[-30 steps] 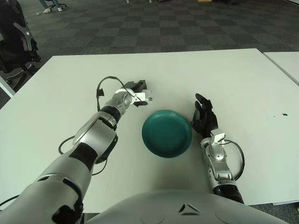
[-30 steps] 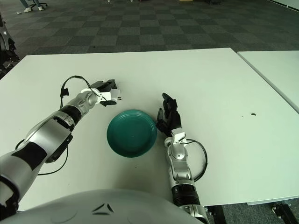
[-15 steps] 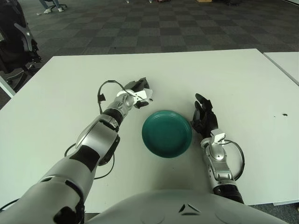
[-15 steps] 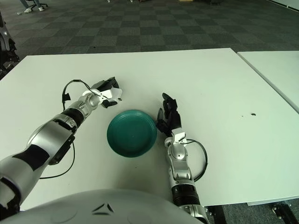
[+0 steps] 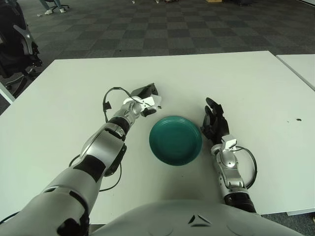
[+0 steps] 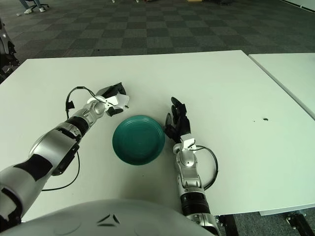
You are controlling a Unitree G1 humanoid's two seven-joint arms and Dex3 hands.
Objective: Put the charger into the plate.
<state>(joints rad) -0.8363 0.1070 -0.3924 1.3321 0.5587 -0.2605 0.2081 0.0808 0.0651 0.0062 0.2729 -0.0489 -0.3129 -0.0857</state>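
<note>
The robot's left hand [image 5: 143, 98] grips the white charger [image 5: 151, 102] just beyond the upper-left rim of the green plate [image 5: 175, 140], apparently not yet lifted off the white table [image 5: 256, 88]. The right hand [image 5: 214, 124] shows beside the plate's right edge, fingers loosely extended and holding nothing.

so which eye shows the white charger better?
Left eye view, marginally: the small white charger sits nearer the frame's centre, held in the left robot hand just beyond the round green plate. The right eye view shows the same grasp further left, no extra detail.
</note>
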